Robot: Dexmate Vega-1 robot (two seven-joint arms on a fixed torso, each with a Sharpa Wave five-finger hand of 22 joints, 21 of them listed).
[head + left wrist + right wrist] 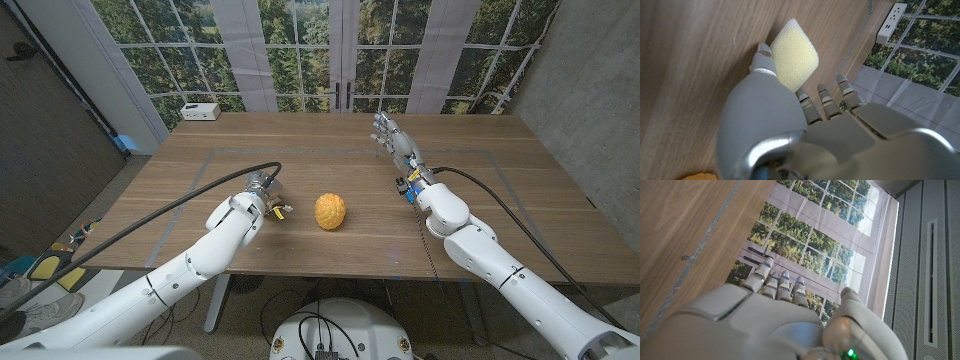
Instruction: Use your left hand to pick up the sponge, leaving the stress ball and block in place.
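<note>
Left hand (790, 125) poised just over pale yellow sponge (795, 55) on the wooden table (330, 150) — fingers apart, gripping nothing. Orange stress ball (330, 211) just beside. Right hand (395, 135) well apart — fingers extended, empty.

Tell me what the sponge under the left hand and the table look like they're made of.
Sponge: seemingly soft open-cell foam, pale yellow, matte; its surface is finely pitted with pores. Table: wood or wood-look laminate, brown with straight grain lines and a dull satin finish; which of the two, the pictures can't settle.
</note>
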